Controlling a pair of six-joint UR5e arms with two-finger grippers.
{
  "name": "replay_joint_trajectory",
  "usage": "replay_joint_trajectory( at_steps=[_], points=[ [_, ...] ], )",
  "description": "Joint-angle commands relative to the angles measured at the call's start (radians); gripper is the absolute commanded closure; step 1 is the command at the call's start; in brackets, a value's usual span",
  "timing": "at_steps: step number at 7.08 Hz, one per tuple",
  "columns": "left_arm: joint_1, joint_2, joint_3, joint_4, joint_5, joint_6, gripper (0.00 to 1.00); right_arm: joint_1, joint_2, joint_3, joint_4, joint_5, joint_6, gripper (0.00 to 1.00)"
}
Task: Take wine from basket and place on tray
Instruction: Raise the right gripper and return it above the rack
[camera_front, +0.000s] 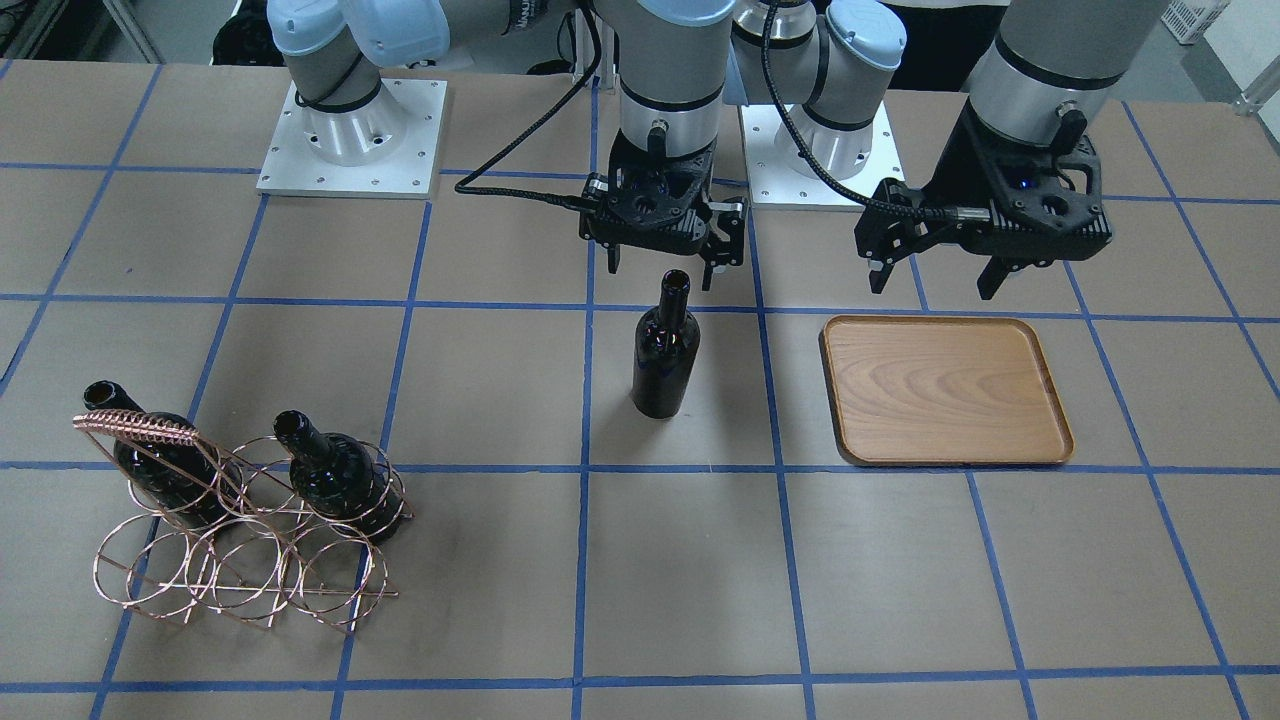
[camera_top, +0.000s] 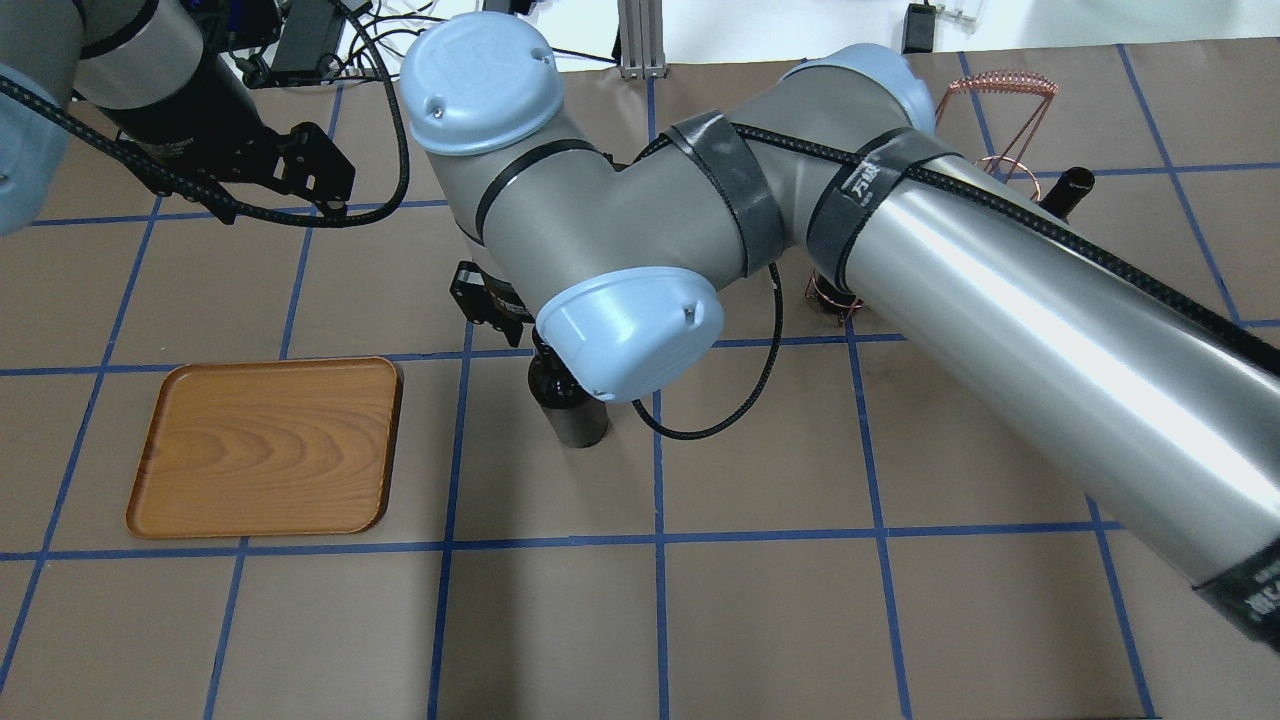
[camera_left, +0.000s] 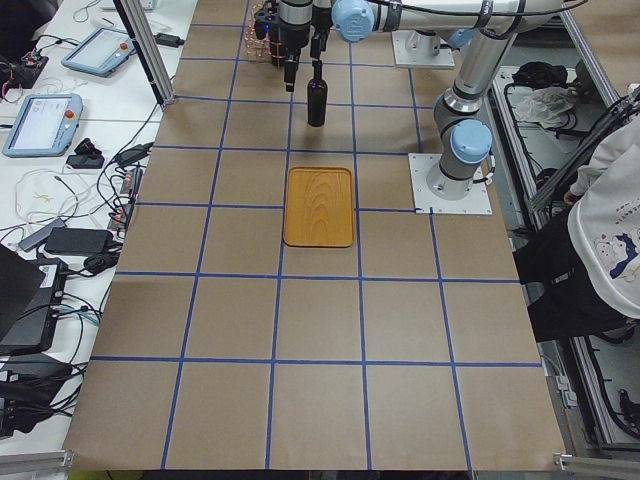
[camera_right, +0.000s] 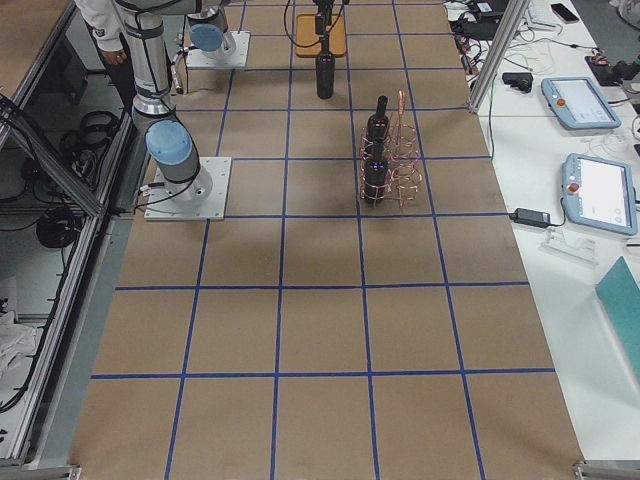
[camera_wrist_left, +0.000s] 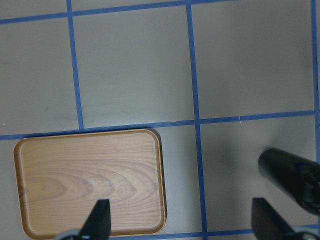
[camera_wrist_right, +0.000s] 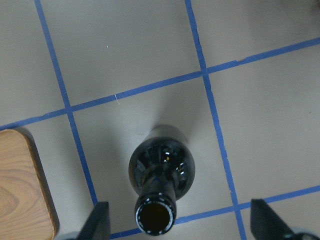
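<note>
One wine bottle (camera_front: 664, 350) stands upright on the table between the basket and the tray, free of both grippers. My right gripper (camera_front: 665, 266) is open just above and behind its mouth; in the right wrist view the bottle (camera_wrist_right: 160, 182) sits between the open fingertips (camera_wrist_right: 100, 220). My left gripper (camera_front: 937, 278) is open and empty, hovering over the far edge of the wooden tray (camera_front: 945, 390). The tray is bare. The copper wire basket (camera_front: 240, 540) holds two more dark bottles (camera_front: 335, 475). In the overhead view the standing bottle (camera_top: 572, 415) is partly hidden under my right wrist.
The left wrist view shows the tray (camera_wrist_left: 90, 182) below and the standing bottle (camera_wrist_left: 292, 177) at the right edge. Brown table with blue tape grid. The two arm bases (camera_front: 350, 140) are at the table's robot side. The basket (camera_right: 392, 150) stands apart from the bottle.
</note>
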Motion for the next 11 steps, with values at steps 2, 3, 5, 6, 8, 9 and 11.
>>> replay_joint_trajectory(
  at_steps=[2, 3, 5, 6, 8, 9, 11],
  points=[
    [-0.001, 0.000, 0.000, 0.001, 0.002, 0.000, 0.00, -0.157, -0.086, -0.018, 0.157, -0.046, -0.144, 0.00],
    [0.000, 0.000, 0.000, 0.001, 0.002, 0.000, 0.00, -0.245, -0.133, -0.025, 0.211, -0.046, -0.290, 0.00],
    [-0.001, 0.000, 0.000, 0.001, 0.002, -0.002, 0.00, -0.452, -0.202, -0.035, 0.311, -0.074, -0.580, 0.00],
    [-0.001, 0.000, 0.000, -0.001, 0.000, -0.002, 0.00, -0.551, -0.209, -0.035, 0.316, -0.074, -0.691, 0.00],
    [-0.003, 0.000, 0.000, -0.010, 0.000, -0.002, 0.00, -0.651, -0.216, -0.032, 0.316, -0.104, -0.889, 0.00],
    [-0.003, 0.000, 0.000, -0.010, 0.000, -0.003, 0.00, -0.651, -0.218, -0.023, 0.326, -0.098, -0.885, 0.00],
    [-0.003, 0.000, 0.000, -0.016, 0.000, -0.008, 0.00, -0.648, -0.221, -0.023, 0.366, -0.077, -0.812, 0.01]
  ],
)
